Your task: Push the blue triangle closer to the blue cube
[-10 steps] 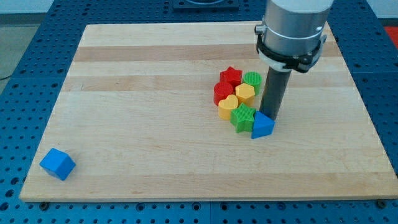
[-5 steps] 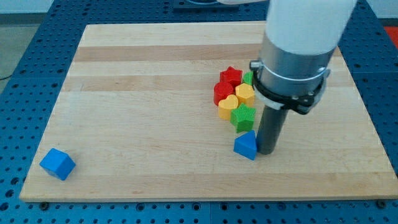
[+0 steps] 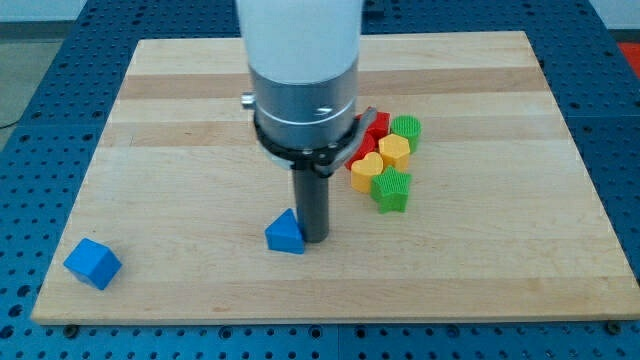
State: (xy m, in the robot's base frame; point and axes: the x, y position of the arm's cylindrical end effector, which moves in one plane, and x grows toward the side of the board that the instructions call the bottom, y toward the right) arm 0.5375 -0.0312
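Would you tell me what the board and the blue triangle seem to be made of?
Board: looks like pale wood with a matte finish, showing grain and lengthwise plank strips. Blue triangle: probably plastic, uniform saturated colour, smooth faces with a slight sheen.

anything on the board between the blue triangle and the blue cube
Nothing visible. My tip sits against the blue triangle on its right in the view, and only bare board lies between it and the blue cube near the view's bottom left.
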